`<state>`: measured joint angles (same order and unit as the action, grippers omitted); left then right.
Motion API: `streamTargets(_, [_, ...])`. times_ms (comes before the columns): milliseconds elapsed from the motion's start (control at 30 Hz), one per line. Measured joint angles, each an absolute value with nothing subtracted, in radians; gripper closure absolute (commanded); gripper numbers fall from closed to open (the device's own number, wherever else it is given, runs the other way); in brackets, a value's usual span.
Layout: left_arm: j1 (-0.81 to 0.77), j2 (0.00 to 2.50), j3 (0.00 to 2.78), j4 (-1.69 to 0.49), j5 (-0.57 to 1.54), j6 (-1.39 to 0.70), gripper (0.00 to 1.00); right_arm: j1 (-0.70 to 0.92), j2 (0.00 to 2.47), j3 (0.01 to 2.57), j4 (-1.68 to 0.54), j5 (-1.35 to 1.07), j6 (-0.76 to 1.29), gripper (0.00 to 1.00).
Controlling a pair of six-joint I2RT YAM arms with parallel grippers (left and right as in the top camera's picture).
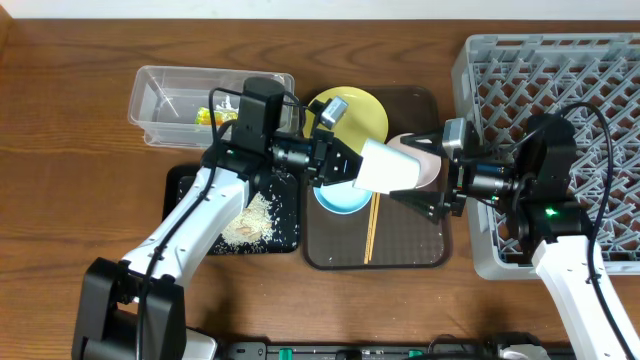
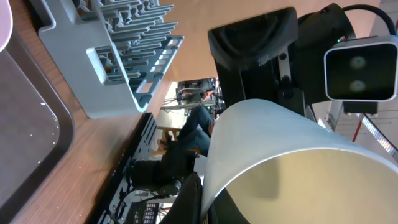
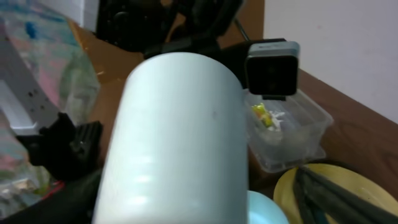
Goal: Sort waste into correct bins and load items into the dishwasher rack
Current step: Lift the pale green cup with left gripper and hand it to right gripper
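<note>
white cup [image 1: 388, 166] pinched by my left jaws above brown tray [image 1: 410, 240]; right jaws at its other end, can't tell grip.

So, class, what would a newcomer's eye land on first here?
A white cup is held aloft mid-table between the left gripper and right gripper, above the brown tray. Rice crumbs lie on the black tray at the left; the grey dishwasher rack fills the right edge.

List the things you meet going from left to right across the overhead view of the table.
clear tub → yellow plate → white cup → grey rack
</note>
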<state>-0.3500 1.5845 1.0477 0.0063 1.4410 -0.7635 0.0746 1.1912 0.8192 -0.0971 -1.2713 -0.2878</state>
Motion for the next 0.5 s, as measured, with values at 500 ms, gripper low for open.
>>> streamTargets(500, [-0.364, 1.584, 1.048, 0.004, 1.412, -0.722, 0.55, 0.075, 1.191, 0.820, -0.156, -1.253, -0.249, 0.50])
